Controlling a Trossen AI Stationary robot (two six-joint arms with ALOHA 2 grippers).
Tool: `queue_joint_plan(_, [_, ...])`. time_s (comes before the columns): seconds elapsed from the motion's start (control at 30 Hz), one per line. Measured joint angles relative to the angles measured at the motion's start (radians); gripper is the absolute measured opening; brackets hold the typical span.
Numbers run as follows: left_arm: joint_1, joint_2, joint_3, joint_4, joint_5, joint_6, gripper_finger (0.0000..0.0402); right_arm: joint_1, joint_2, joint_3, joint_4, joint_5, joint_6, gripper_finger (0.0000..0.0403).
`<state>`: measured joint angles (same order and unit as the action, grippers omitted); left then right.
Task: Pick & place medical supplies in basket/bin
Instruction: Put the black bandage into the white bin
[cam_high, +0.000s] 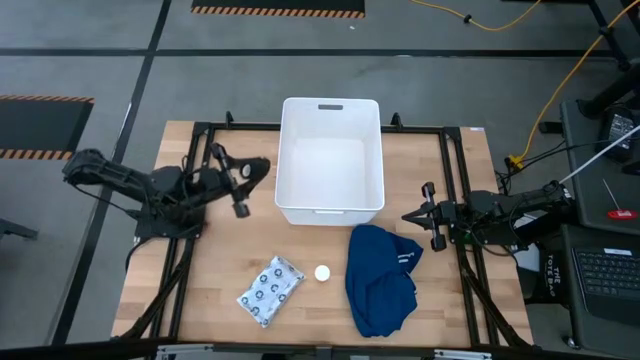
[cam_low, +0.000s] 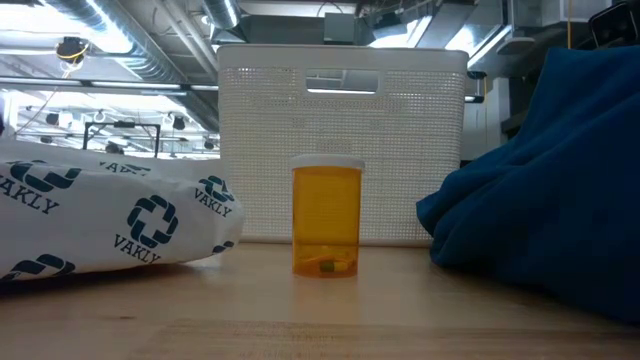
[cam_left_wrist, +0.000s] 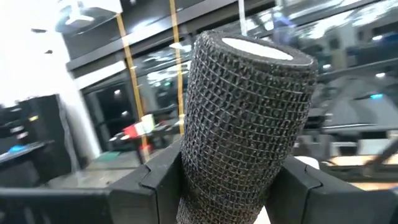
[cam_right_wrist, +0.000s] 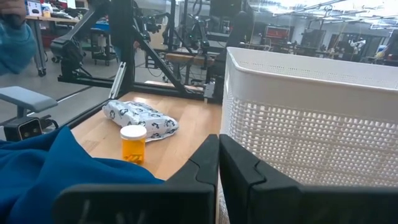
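A: High view?
B: White tub (cam_high: 331, 158) upper centre; left gripper (cam_high: 243, 190) beside its left wall, right gripper (cam_high: 428, 222) lower right. Bare wood between tub and packet (cam_high: 270, 291), bottle (cam_high: 322, 272); blue garment (cam_high: 381, 278) reaches the tub's near edge.
A: Wrists?
B: Left's fingers (cam_left_wrist: 155, 177) clamp a black mesh roll (cam_left_wrist: 242, 118). Right's jaws together, near the tub's corner.

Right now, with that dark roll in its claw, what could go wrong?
The left pincer grips the black mesh-wrapped roll only at its lower part, beside the white tub, not over it. Released early, the roll might land on the table. The amber bottle stands upright between the printed packet and the blue garment; it might topple if either is dragged. The right pincer waits shut.
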<state>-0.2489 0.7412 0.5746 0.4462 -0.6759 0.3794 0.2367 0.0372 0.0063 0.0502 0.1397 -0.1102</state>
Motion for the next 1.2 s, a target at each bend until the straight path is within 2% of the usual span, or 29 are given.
queue_joint_plan(0.3, [0.212, 0.229, 0.18, -0.102, 0.055, -0.026, 0.0175, 0.0, 0.0, 0.0, 0.0, 0.0, 0.025, 0.0016])
queue_joint_plan(0.5, [0.364, 0.391, 0.339, -0.247, 0.228, -0.053, 0.0175, 0.0, 0.0, 0.0, 0.0, 0.0, -0.001, 0.0016])
queue_joint_plan(0.77, [0.509, 0.563, 0.524, -0.44, 0.432, -0.067, 0.0175, 0.0, 0.0, 0.0, 0.0, 0.0, -0.005, 0.0016])
queue_joint_plan(1.03, [0.598, 0.724, 0.785, -0.665, 0.466, -0.034, 0.0175, 0.0, 0.0, 0.0, 0.0, 0.0, 0.072, 0.0016])
queue_joint_plan(1.2, [0.629, 0.825, 0.975, -0.954, 0.492, 0.029, 0.0175, 0.0, 0.0, 0.0, 0.0, 0.0, 0.075, 0.0016])
